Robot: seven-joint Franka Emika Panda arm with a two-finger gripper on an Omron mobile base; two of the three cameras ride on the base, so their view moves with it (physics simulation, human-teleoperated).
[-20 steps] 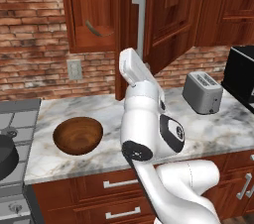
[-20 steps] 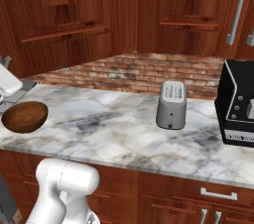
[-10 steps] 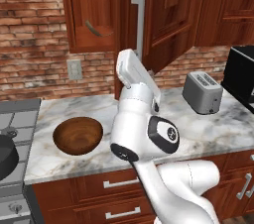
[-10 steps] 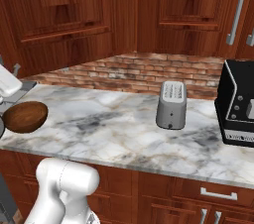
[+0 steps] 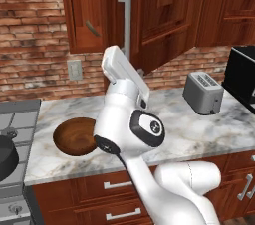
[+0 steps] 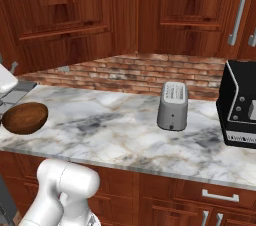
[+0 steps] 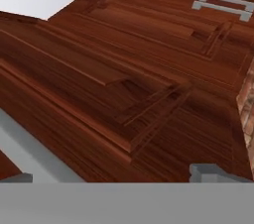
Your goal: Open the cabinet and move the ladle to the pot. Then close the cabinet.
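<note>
Left base view — the large reddish-brown wooden wall cabinet (image 5: 149, 15) stands with its panelled door swung out toward the camera, the long vertical silver bar handle (image 5: 124, 20) at the door's edge. Inside the opened section, against the dark interior, the thin grey-brown metal ladle (image 5: 91, 28) sits tilted, its slender handle slanting down to the right. The white arm rises from the lower right and its upper link reaches up just below the bar handle; the hand itself shows at the top of that link, but the fingers cannot be seen from here. On the grey-veined marble counter (image 5: 199, 129) a round brown wooden bowl (image 5: 74, 137) sits left of the arm, and a silver two-slot toaster (image 5: 202, 92) stands to the right. At the left edge, part of the dark grey-black round pot (image 5: 6, 157) rests on the stove, well apart from the ladle.

Right base view — the same wooden bowl (image 6: 25, 118) lies at the counter's left end, the toaster (image 6: 173, 105) stands mid-counter, and a black boxy appliance (image 6: 240, 105) sits at the right edge.

Hand view — reddish-brown panelled wood (image 7: 124, 79) close ahead, tilted across the picture. Two small grey finger tips (image 7: 211, 172) show at the bottom corners, far apart — the gripper (image 7: 114, 176) is spread wide with the silver bar handle between its tips.
</note>
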